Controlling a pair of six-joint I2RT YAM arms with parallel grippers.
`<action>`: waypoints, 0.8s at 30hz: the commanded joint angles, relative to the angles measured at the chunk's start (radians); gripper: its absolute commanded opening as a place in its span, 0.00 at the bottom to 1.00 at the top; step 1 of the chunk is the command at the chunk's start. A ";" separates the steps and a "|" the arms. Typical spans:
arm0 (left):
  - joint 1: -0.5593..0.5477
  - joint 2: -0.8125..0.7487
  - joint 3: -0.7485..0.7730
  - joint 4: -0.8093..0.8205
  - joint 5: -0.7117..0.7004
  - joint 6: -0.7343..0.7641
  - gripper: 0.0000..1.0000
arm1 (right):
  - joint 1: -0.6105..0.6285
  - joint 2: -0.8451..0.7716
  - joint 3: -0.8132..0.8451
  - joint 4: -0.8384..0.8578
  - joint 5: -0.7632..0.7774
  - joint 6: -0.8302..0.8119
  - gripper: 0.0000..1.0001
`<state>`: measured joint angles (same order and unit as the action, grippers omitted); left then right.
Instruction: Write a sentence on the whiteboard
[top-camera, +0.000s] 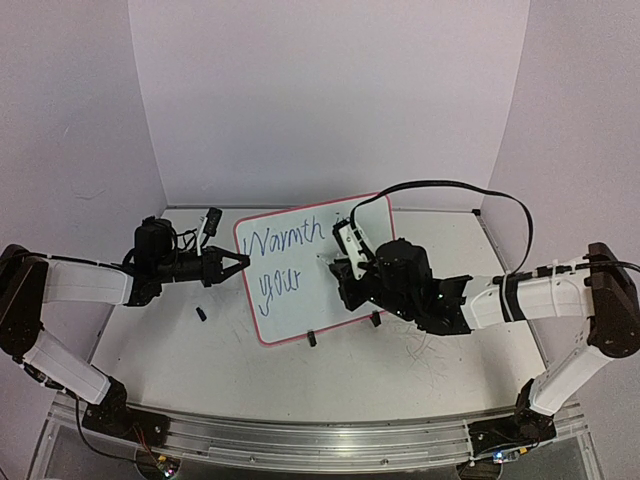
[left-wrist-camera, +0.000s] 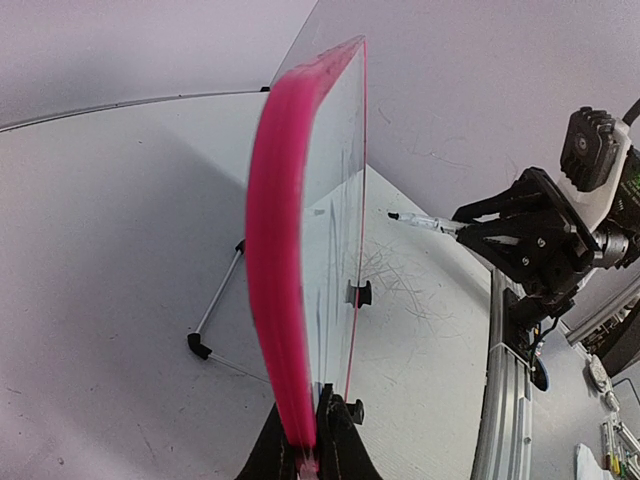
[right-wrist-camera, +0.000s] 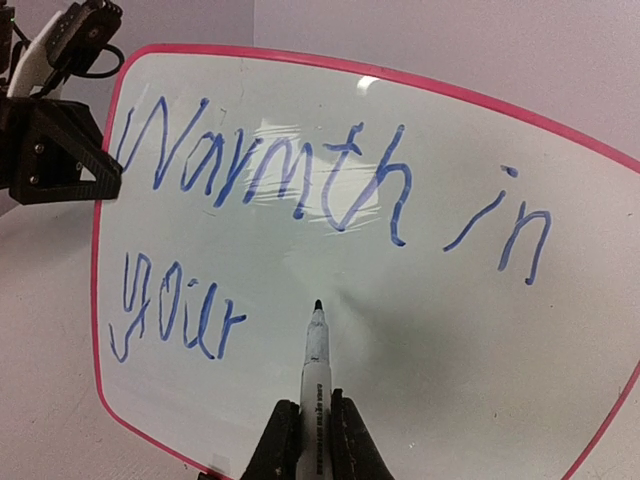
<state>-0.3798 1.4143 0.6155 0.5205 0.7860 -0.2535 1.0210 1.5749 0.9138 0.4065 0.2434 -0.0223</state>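
Observation:
The whiteboard (top-camera: 300, 305), glossy white with a thin pink-red frame, stands tilted at the table's middle. Dark blue script on it, the sentence (right-wrist-camera: 270, 175), reads "Warmth in" above "your"; it also shows in the top view, sentence (top-camera: 285, 242). My left gripper (top-camera: 240, 263) is shut on the board's left edge, seen edge-on as a pink band, whiteboard (left-wrist-camera: 285, 250), between the jaws of the left gripper (left-wrist-camera: 318, 425). My right gripper (right-wrist-camera: 315, 425) is shut on a white marker (right-wrist-camera: 316, 365). Its dark tip points at the blank board (right-wrist-camera: 430, 340) just right of "your"; whether it touches I cannot tell.
A small black piece (top-camera: 201, 314) lies on the table left of the board. The board's wire stand (left-wrist-camera: 218, 295) with a black foot (left-wrist-camera: 199, 346) sits behind it. Faint grey scribbles (left-wrist-camera: 400, 280) mark the tabletop. A metal rail (top-camera: 300, 445) runs along the near edge.

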 joint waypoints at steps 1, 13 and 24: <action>0.002 -0.004 0.018 -0.034 -0.078 0.080 0.00 | -0.005 -0.011 -0.006 0.065 0.055 0.015 0.00; 0.002 -0.003 0.023 -0.034 -0.070 0.079 0.00 | -0.005 0.037 0.008 0.098 -0.166 -0.015 0.00; 0.002 -0.001 0.023 -0.034 -0.070 0.080 0.00 | -0.010 0.040 -0.002 0.051 -0.018 0.059 0.00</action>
<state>-0.3798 1.4143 0.6155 0.5205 0.7864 -0.2535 1.0168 1.6073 0.9051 0.4466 0.1521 -0.0118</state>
